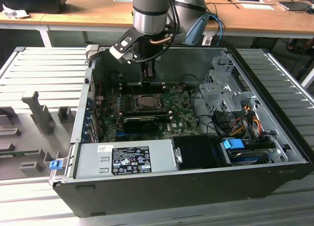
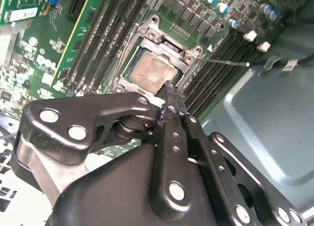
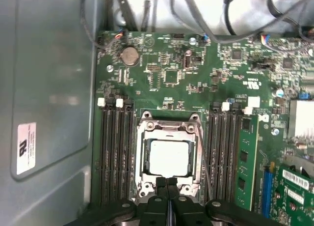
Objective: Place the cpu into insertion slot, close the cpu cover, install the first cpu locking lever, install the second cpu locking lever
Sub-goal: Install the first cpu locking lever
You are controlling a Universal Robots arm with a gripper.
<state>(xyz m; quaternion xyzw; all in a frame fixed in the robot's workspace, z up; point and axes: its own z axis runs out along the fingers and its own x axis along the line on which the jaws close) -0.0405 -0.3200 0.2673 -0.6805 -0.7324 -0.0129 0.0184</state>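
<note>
My claw (image 3: 167, 183) is pressed together, its two matte black fingers meeting tip to tip with nothing pinched between them. Just ahead of the tips lies the cpu (image 3: 168, 157), a flat square with a dull silver top, seated in the black-rimmed insertion slot (image 3: 145, 159). The cpu cover (image 3: 169, 128), a thin grey metal frame with a cut-out middle, lies flat around the chip. Off to one side of the claw, a thin wire lever (image 2: 225, 62) juts out. Long black memory slots (image 3: 115, 152) flank the socket on the green motherboard (image 3: 171, 78).
</note>
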